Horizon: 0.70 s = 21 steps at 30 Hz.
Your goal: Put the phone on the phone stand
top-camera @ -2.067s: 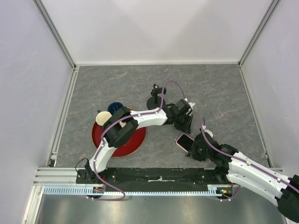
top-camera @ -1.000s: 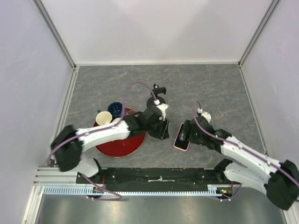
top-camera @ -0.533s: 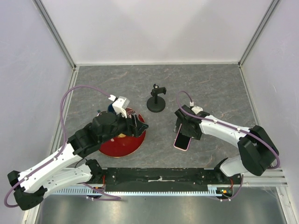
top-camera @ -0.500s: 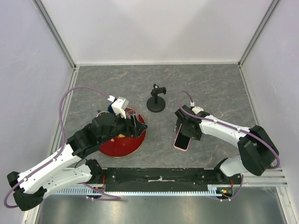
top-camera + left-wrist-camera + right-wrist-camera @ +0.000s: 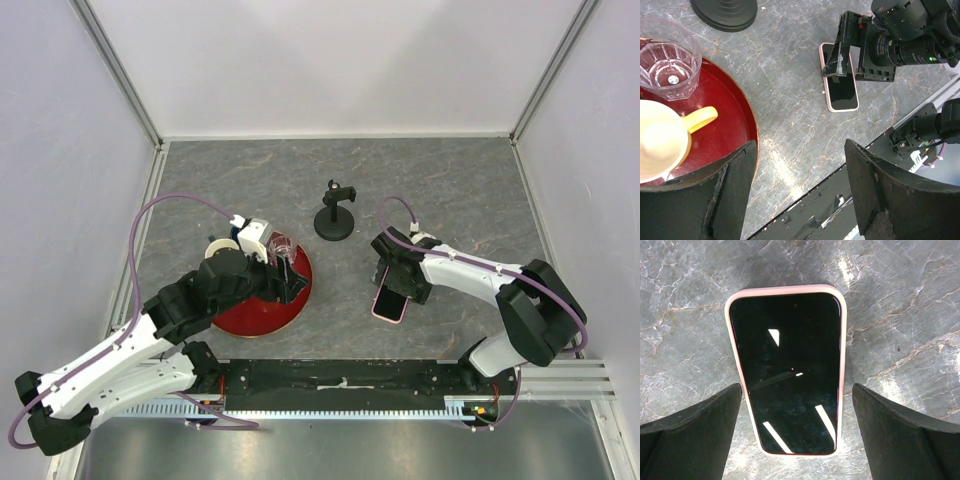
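Note:
The phone [image 5: 790, 370], black screen with a pink rim, lies flat on the grey table [image 5: 450, 200], also visible as the phone [image 5: 391, 304] and the phone [image 5: 840, 85]. My right gripper [image 5: 797, 387] hovers just above it, open, one finger on each long side and nothing gripped; seen from above, the right gripper [image 5: 393, 278] covers the phone's far end. The phone stand [image 5: 335, 213], black with a round base, stands upright behind and to the left; only the stand's base [image 5: 724, 10] shows in the left wrist view. My left gripper [image 5: 288, 275] is open and empty over the red tray's right edge.
A red round tray [image 5: 262, 308] holds a cream mug with a yellow handle [image 5: 660, 140] and a clear glass [image 5: 667, 57]. The black mounting rail [image 5: 340, 375] runs along the near edge. White walls enclose the table on three sides.
My left arm has pulled back from beside the stand to above the tray, and its jaws have widened. The right arm has shifted its pose over the phone, which stays flat.

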Available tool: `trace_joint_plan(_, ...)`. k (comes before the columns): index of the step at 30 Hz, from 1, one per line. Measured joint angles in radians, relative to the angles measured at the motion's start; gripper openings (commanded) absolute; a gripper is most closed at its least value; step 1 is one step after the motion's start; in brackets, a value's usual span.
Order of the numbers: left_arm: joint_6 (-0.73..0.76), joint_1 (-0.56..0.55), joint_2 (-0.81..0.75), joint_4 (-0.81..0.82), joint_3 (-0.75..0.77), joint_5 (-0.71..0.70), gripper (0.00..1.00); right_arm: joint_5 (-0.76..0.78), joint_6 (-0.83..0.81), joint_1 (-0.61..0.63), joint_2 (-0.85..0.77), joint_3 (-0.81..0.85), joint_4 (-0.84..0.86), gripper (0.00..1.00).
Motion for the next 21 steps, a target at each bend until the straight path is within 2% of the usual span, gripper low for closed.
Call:
trace_joint_plan(17, -0.019, 0.000, -0.009, 0.000, -0.002, 0.005, 0.78, 0.011, 0.043, 0.002, 0.034, 0.003, 0.003, 0.91)
trace_joint_plan(19, -0.023, 0.000, -0.012, -0.002, -0.002, 0.006, 0.78, 0.011, 0.045, 0.002, 0.039, 0.006, 0.000, 0.84)
trace_joint_plan(20, -0.024, 0.000, -0.013, -0.003, -0.002, 0.007, 0.78, 0.011, 0.045, 0.002, 0.040, 0.005, -0.001, 0.77)
trace_joint_plan(21, -0.027, 0.000, -0.014, -0.006, -0.002, 0.007, 0.78, 0.013, 0.045, 0.002, 0.040, 0.004, -0.002, 0.56)
